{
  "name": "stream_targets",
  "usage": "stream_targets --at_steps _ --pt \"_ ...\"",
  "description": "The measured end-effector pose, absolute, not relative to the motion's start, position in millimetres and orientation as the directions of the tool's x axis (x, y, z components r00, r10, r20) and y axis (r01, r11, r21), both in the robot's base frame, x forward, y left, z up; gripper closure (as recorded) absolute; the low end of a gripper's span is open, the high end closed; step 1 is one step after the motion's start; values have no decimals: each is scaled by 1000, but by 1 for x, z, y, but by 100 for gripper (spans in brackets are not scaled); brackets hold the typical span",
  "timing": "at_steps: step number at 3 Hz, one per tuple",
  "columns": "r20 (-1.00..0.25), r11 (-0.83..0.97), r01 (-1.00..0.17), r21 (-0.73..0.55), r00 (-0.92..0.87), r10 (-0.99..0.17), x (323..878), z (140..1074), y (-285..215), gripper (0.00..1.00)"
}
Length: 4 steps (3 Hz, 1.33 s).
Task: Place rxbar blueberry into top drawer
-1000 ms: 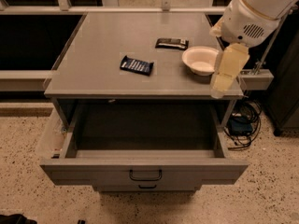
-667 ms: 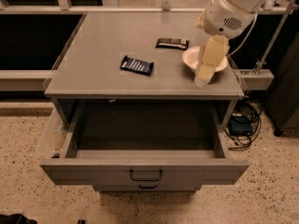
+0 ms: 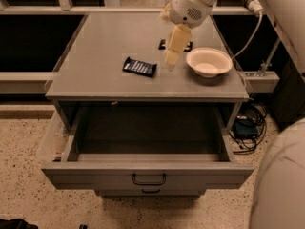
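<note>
The rxbar blueberry, a flat dark navy bar with white lettering, lies on the grey cabinet top, left of centre. My gripper hangs from the white arm above the tabletop, just right of the bar and not touching it. It holds nothing. The top drawer is pulled wide open below the tabletop. Its dark interior is empty and its black loop handle faces me.
A white bowl sits to the right of the gripper. A black-brown wrapped bar lies behind the gripper, partly hidden. A lower drawer handle shows under the open drawer. Cables lie on the floor at right.
The arm has swung left, from over the bowl to just right of the blue bar. The camera view has not shifted. The bar, bowl and drawer have not moved.
</note>
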<state>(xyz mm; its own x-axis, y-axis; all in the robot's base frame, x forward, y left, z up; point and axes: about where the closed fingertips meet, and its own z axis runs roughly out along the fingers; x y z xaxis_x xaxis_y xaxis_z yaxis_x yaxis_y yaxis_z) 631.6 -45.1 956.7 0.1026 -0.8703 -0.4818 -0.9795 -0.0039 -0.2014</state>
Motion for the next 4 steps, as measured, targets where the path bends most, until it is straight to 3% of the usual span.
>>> stream_targets --at_steps 2,4 --pt "-527 -23 -986 -165 108 -843 649 939 -21 0" --pt "-572 121 -980 -159 -8 -821 672 910 -35 0"
